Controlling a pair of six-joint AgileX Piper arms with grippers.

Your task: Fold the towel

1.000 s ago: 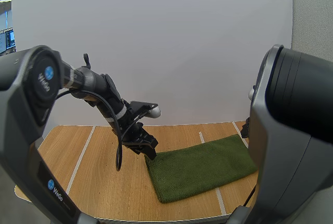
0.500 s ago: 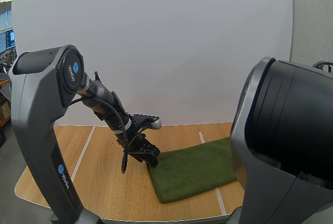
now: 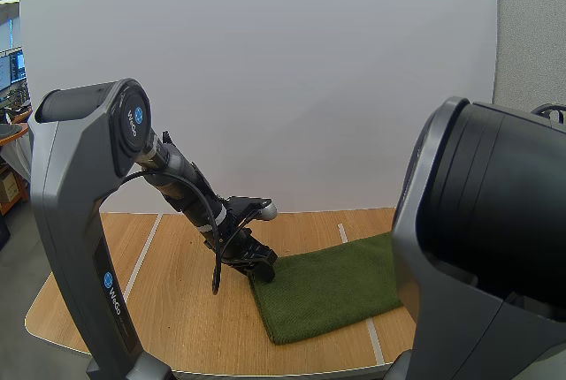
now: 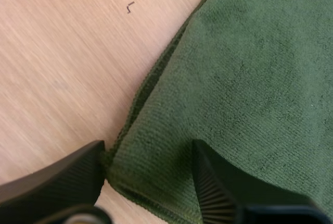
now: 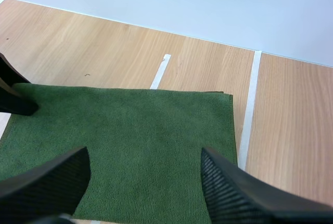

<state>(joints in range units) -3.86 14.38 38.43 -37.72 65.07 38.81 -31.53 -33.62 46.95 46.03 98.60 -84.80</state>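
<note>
The soft, limp green towel [image 3: 327,287] at lower centre looks best pinched at the corner the spread left hand [image 4: 148,153] straddles, the right hand [image 5: 144,156] spread above it.

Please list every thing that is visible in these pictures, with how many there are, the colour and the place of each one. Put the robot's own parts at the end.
towel: one, dark green, lying flat on the table, already folded at least once
table: one, light wood, under the towel
tape lines: several, white, across the table; one passes under the towel
small mark: one, dark, on the bare wood near the towel's edge
backdrop: one, plain white, behind the table
left gripper: one, black, open, fingers either side of the towel's corner
right gripper: one, black, open, above the towel
</note>
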